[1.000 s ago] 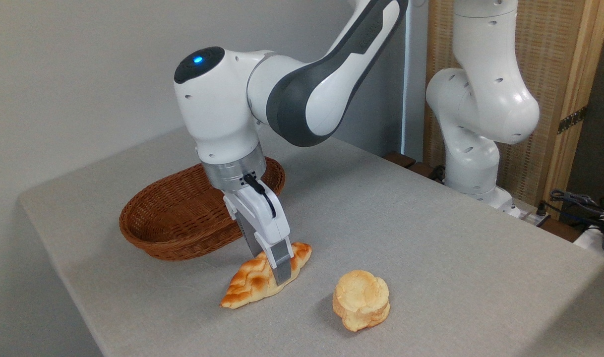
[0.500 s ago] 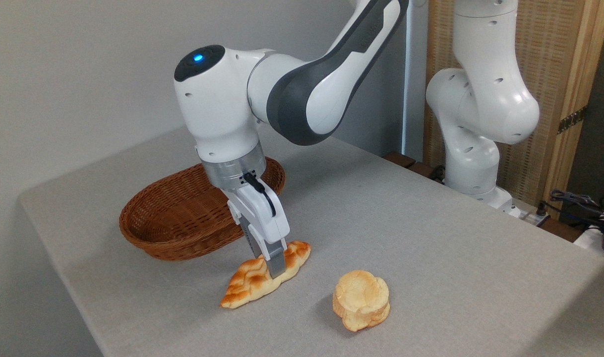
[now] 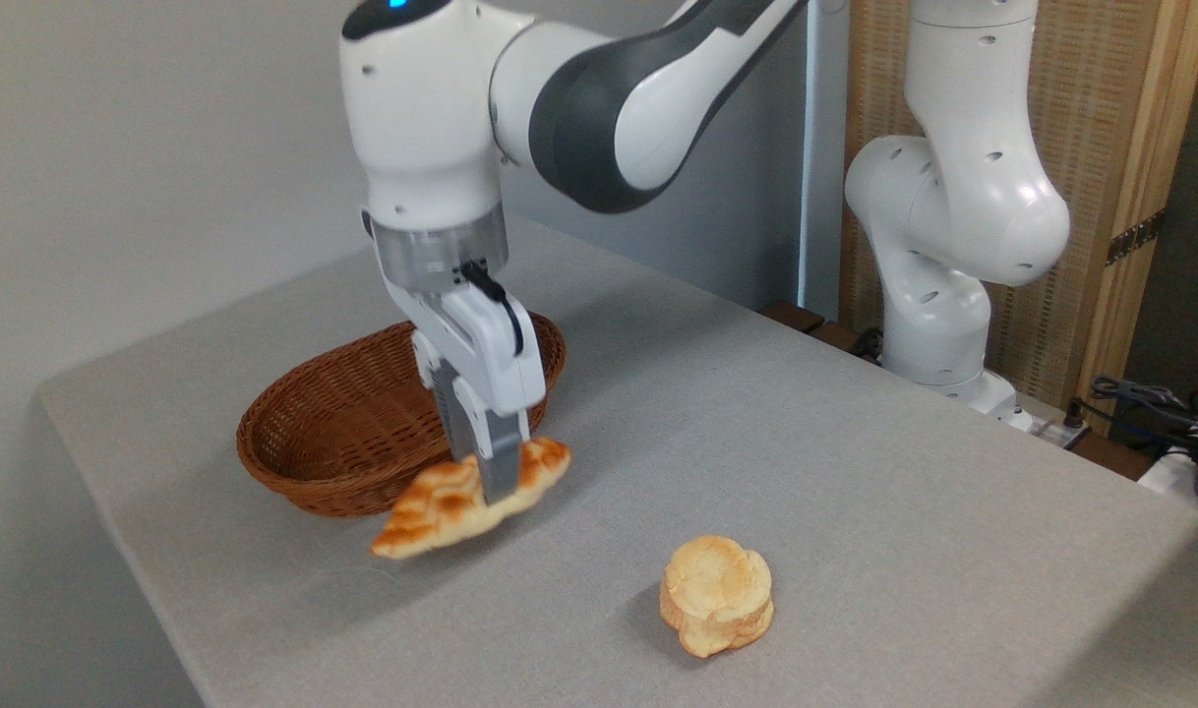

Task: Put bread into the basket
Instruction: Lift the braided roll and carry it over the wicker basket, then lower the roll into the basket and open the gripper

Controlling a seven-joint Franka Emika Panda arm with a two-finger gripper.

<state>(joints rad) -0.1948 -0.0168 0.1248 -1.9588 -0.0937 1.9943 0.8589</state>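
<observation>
The braided golden-orange bread (image 3: 442, 509) hangs in the air above the table, tilted with its left tip lower. My gripper (image 3: 497, 486) is shut on the loaf's right half, fingers pointing down. The reddish-brown wicker basket (image 3: 309, 447) sits on the table just behind and to the left of the loaf, with nothing visible inside it; my wrist covers part of its right rim.
A round pale-golden flower-shaped bun (image 3: 717, 594) stands on the grey table (image 3: 855, 472) to the right of the loaf. The arm's white base (image 3: 938, 324) rises at the table's back right, with cables (image 3: 1150, 403) beyond the edge.
My gripper closed on the bread and lifted it off the table, carrying it up and to the left toward the basket. The bun and basket stayed put.
</observation>
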